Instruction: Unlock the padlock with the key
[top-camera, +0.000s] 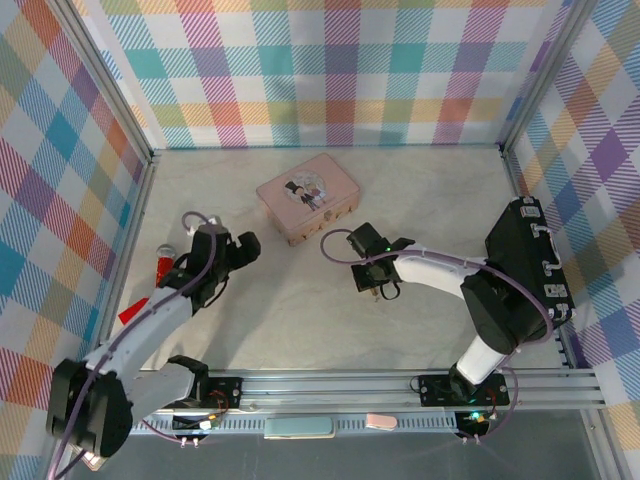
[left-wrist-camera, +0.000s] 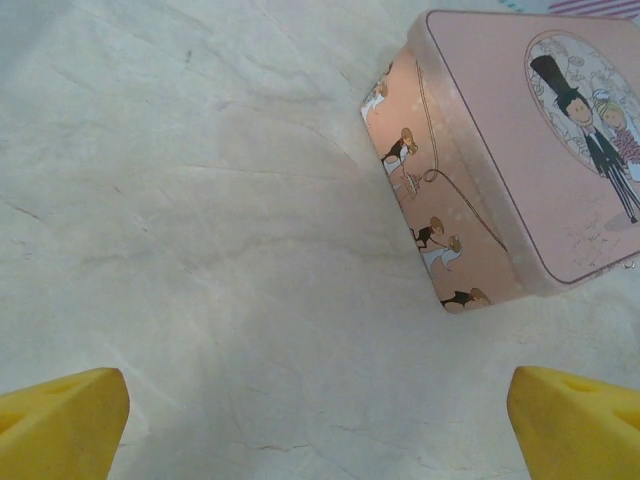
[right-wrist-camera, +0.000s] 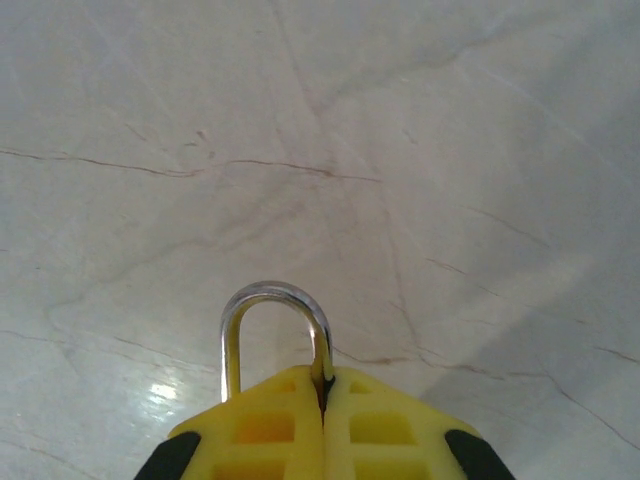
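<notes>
Marble tabletop, plaid walls; L hand wide open, empty; R hand clamped on padlock.

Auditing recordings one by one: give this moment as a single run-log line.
left gripper: open, empty, facing pink tin | right gripper: shut on padlock, shackle sticking out
</notes>
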